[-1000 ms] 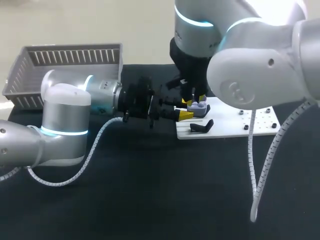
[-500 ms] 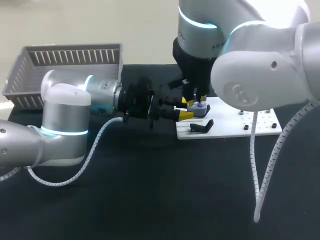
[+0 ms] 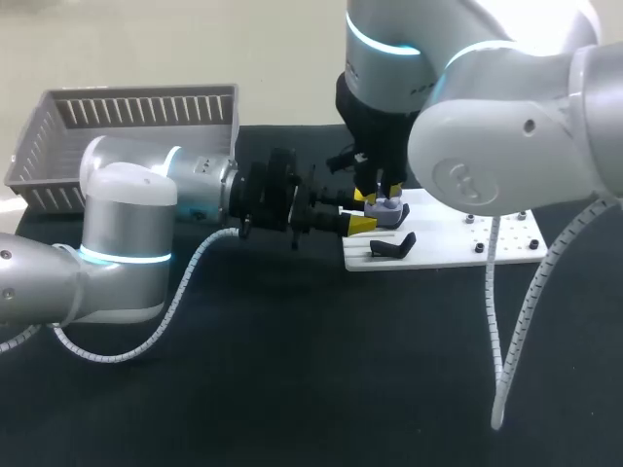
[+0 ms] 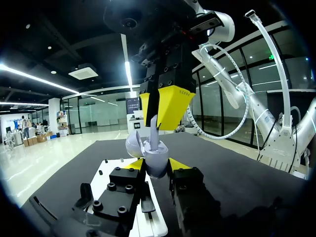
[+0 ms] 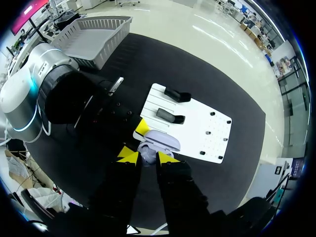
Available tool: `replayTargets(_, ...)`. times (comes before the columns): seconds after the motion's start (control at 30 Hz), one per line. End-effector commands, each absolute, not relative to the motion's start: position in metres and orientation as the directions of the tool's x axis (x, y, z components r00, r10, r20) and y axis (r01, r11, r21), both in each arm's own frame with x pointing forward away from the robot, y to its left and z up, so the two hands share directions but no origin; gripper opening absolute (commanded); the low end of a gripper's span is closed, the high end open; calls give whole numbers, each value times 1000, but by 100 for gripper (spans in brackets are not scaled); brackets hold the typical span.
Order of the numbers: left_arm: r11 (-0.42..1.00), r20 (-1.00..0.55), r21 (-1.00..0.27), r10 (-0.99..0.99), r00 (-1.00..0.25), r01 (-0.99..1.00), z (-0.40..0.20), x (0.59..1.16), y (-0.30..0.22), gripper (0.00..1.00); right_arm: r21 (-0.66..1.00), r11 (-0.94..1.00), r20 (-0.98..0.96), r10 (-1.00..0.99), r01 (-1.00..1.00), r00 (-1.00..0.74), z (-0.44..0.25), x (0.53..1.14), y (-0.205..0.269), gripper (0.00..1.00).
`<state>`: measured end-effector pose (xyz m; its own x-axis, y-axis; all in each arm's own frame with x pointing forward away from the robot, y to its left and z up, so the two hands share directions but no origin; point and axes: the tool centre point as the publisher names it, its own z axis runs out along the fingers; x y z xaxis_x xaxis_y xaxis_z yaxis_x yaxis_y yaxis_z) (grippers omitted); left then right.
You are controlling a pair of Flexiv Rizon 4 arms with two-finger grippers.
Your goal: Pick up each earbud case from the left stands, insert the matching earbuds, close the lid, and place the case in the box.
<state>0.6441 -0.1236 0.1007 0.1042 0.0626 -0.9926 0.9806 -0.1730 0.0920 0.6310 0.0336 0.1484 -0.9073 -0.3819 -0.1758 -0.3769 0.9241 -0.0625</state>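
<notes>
A lavender earbud case with its lid open sits between the yellow tips of my left gripper, which is shut on it from both sides. In the head view the case is held at the left edge of the white stand board. My right gripper comes straight down over the case and is shut on a lavender earbud, whose lower end is at the case's opening. From the right wrist, the earbud shows between my right gripper's tips, with the case just beyond.
Two black stands stand on the white board beside the case. A grey slatted basket sits at the table's far left corner. The black tabletop lies open toward the front.
My right arm has shifted slightly to the right above the case. The left wrist has stayed still. Both grips are unchanged.
</notes>
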Motion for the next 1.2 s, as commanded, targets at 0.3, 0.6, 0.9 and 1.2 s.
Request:
replayTargets(0.3,-168,-992,95,61,107,981,100,643,-124,0,-81,929,-172,-369,-360,-914,142,634,32,0)
replayTargets(0.6,-168,-992,95,61,107,981,100,643,-124,0,-74,928,-150,-373,-366,-915,135,636,31,0)
replayTargets(0.9,-168,-992,95,61,107,981,100,643,-124,0,-59,923,-174,-384,-379,-907,153,631,35,100)
replayTargets(1.2,-168,-992,95,61,107,981,100,643,-124,0,-69,953,-254,-301,-294,-919,184,637,22,100)
